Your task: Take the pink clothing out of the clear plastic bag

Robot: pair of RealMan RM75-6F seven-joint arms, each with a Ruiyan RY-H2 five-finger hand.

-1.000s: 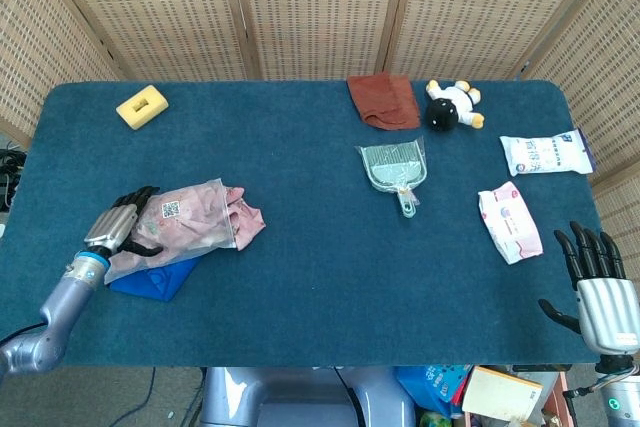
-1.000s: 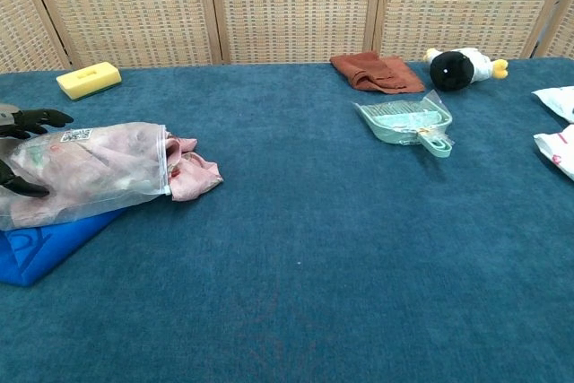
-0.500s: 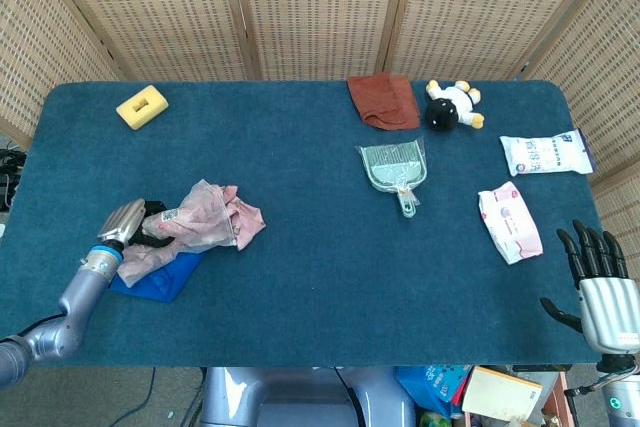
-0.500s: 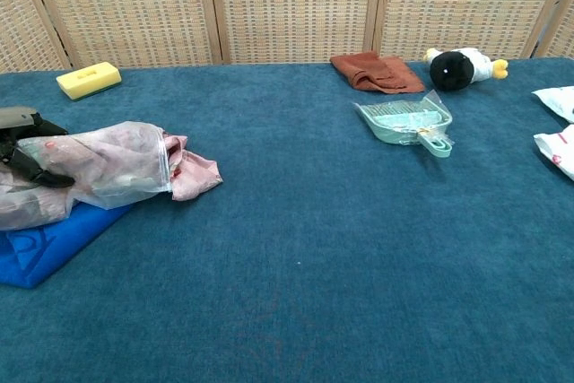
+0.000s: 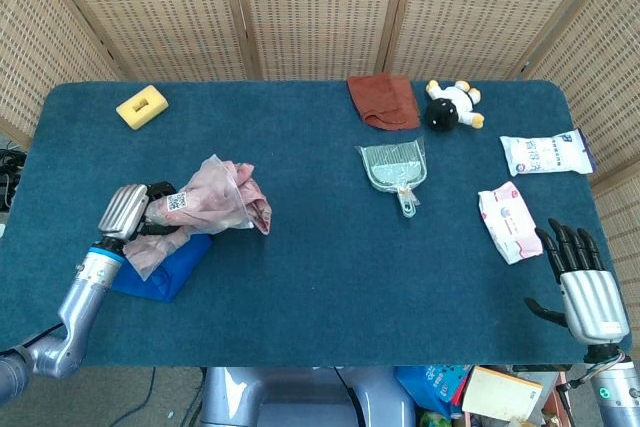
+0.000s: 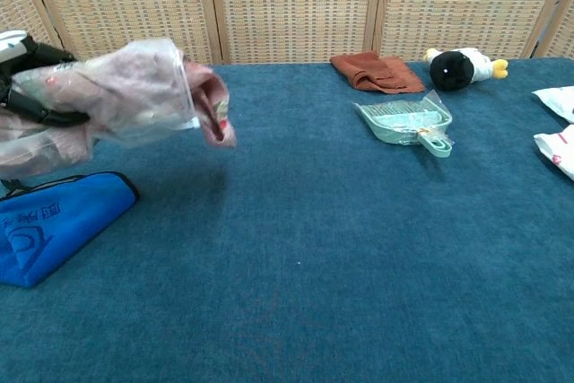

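The left robot hand grips the closed end of the clear plastic bag and holds it above the blue surface. The pink clothing hangs partly out of the bag's open mouth. A white label with a square code sits on the bag; its text is unreadable. Below lies a blue pouch with dark characters, too small to read. The right robot hand hovers empty, fingers spread, near the right edge.

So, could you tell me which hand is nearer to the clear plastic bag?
Left. The left hand grips the clear plastic bag, lifted off the table; the right hand hovers far across at the table's opposite edge.
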